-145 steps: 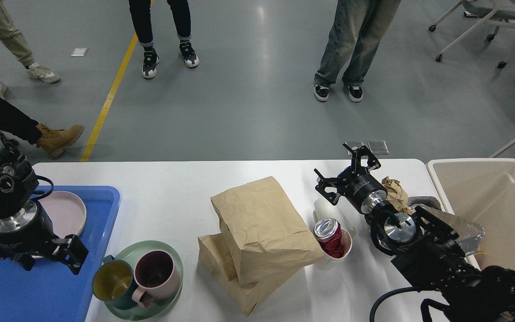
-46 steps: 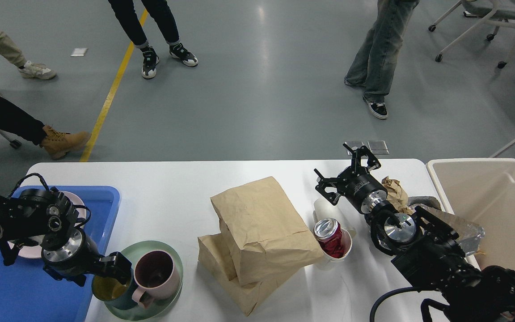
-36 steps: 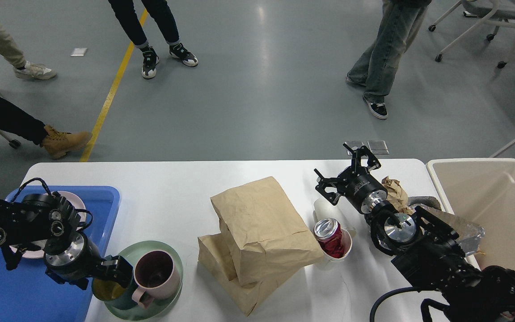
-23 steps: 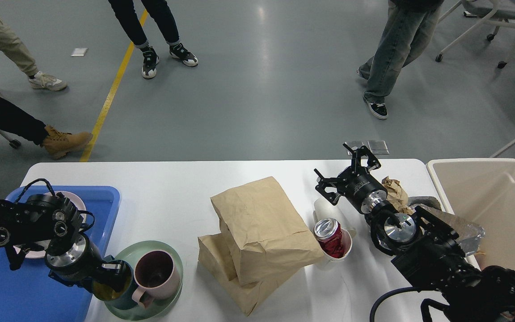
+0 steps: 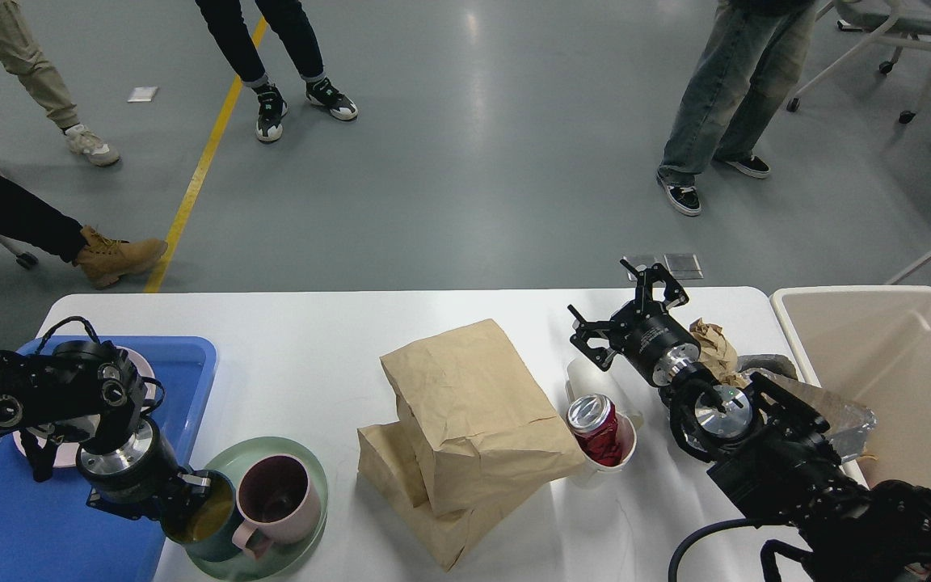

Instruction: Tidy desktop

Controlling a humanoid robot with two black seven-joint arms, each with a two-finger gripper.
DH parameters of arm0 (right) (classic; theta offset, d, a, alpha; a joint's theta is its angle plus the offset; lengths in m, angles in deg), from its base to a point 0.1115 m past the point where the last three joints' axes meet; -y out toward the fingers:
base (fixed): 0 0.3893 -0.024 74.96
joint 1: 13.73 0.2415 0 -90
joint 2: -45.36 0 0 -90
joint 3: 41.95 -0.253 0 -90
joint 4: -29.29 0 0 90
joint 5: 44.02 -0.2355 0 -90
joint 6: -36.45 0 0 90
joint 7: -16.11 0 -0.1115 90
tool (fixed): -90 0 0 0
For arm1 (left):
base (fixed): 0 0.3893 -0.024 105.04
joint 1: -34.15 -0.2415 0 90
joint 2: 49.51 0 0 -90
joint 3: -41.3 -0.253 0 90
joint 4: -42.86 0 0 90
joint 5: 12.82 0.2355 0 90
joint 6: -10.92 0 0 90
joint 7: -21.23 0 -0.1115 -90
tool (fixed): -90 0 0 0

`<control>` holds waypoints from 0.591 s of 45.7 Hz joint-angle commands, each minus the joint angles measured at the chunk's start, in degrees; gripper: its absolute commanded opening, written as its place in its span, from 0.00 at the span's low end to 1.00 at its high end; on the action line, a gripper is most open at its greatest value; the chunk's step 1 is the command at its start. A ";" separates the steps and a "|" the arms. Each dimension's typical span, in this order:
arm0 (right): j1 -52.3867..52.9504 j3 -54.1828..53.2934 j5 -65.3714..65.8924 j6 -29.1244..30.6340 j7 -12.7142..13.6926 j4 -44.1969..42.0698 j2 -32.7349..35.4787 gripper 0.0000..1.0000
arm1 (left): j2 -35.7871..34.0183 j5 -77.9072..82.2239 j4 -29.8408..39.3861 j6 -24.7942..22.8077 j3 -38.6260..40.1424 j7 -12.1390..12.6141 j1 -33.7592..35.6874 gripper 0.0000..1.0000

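Left gripper (image 5: pixel 183 503) grips the teal mug's (image 5: pixel 205 527) left rim (right gripper (image 5: pixel 629 309) gapes, far off).

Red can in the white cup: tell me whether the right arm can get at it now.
Probably yes. The right gripper hovers open just behind the red can, whose top stands clear above the white cup. The paper bag crowds only its left side.

Both arms are matte black, built of chunky jointed housings. Each wrist carries a polished silver ring. The left arm (image 5: pixel 37 404) has thin black cable loops and round screw caps; the right arm (image 5: pixel 789 477) trails a thick black cable and ends in skeletal black fingers (image 5: pixel 587 333).
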 commanded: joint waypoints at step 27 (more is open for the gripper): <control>0.00 -0.02 0.00 0.00 0.00 0.00 -0.05 1.00 | -0.87 -4.16 -0.62 -11.94 5.04 4.09 3.19 0.00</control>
